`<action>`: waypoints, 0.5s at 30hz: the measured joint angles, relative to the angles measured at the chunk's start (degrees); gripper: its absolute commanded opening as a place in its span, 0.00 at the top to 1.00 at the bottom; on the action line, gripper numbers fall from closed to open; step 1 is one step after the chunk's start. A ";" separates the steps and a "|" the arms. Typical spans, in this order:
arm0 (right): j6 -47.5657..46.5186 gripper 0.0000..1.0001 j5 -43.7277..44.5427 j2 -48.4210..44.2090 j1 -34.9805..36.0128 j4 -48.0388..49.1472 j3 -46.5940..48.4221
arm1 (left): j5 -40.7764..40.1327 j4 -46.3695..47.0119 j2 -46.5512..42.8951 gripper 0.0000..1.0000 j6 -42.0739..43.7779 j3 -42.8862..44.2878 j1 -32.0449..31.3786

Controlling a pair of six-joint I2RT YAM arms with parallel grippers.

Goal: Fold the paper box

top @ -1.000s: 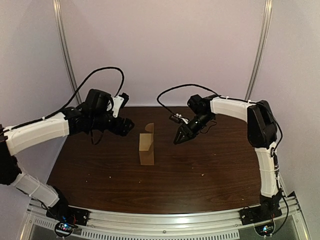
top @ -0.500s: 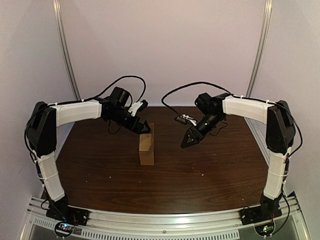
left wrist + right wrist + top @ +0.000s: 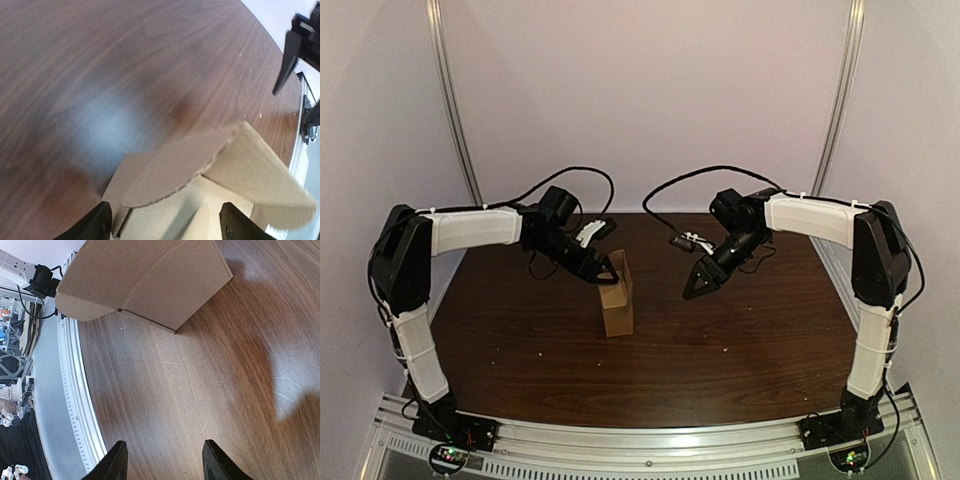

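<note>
Now wide left tool (image 3: 612, 268) touches paper box (image 3: 617, 312) top; right tool (image 3: 692, 290), slightly parted, apart.

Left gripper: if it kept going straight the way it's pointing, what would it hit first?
Most likely the paper box: the left gripper points at its top, and its wrist view shows the curved top flap just ahead, between the open fingers. Exact depth is unclear.

Left gripper (image 3: 609, 270) now meets the paper box (image 3: 617, 312) top; upright flap (image 3: 170, 175) bends lower; box skews slightly.
</note>
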 measured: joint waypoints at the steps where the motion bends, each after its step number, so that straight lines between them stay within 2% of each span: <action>1: -0.07 0.48 -0.07 0.00 0.00 -0.04 0.00 | 0.22 -0.35 -1.11 0.25 -0.13 -1.36 0.00; 11: -0.90 0.49 -1.84 0.07 0.00 -0.63 0.00 | 1.42 -0.50 -13.49 0.28 -3.58 -14.45 -0.35; 15: -2.71 0.50 -3.08 0.07 0.02 -0.94 -0.07 | -1.11 -0.48 -17.97 0.29 -5.07 -19.85 -2.05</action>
